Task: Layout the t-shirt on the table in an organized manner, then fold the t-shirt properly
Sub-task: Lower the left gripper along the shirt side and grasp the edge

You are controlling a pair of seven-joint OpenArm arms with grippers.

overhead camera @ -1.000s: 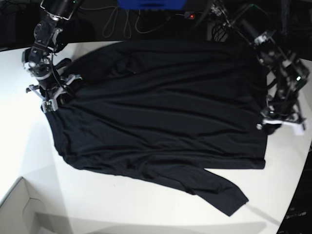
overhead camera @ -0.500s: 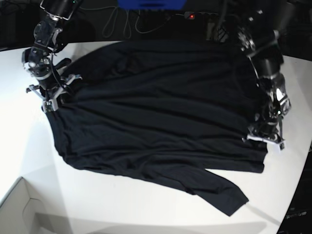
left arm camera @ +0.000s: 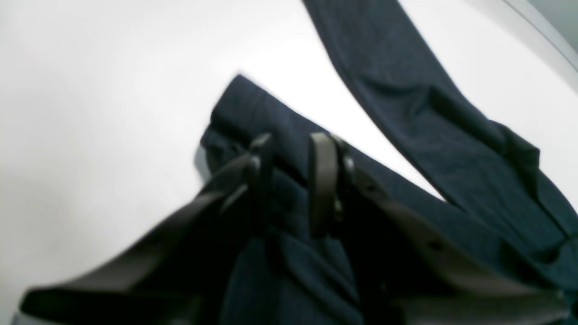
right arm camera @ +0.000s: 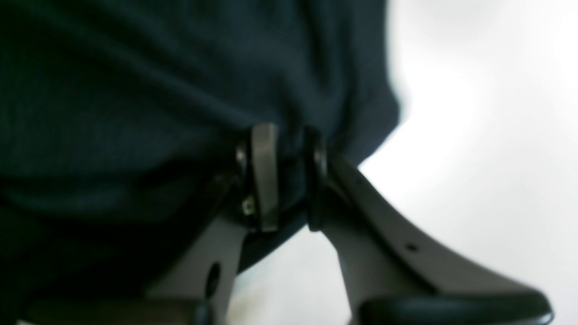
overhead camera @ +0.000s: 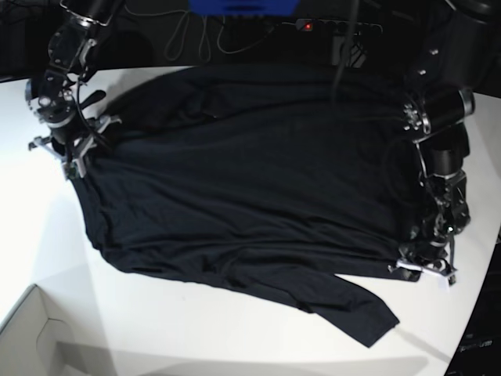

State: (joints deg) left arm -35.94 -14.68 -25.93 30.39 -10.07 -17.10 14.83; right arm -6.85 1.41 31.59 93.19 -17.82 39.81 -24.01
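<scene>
Spreading across most of the table (overhead camera: 196,329), the t-shirt (overhead camera: 250,180) lies flat but crooked, its body rumpled in long diagonal creases and one long sleeve (overhead camera: 344,301) trailing off its lower edge toward the table's near rim. I judge this is still the laying-out stage: the cloth needs tension along opposite edges before any fold makes sense, which is why my two arms sit at opposite ends of the shirt.

My left gripper (overhead camera: 423,268) is at the shirt's corner nearest that trailing sleeve. From the wrist, its jaws (left arm camera: 291,180) stand part open over the dark fabric, so I take it as not yet pinching the hem there. The sleeve runs past it, apart, with bare table between.

My right gripper (overhead camera: 74,157) is at the far end of the shirt from the sleeve, on the edge. Its jaws (right arm camera: 286,176) are likewise part open above the shirt, holding nothing.

Both wrist views are blurred, so how near each gripper is to the cloth I cannot tell. A pale box corner (overhead camera: 35,333) is cut off by the frame beyond the table's near edge, and the second sleeve is not distinguishable among the folds.
</scene>
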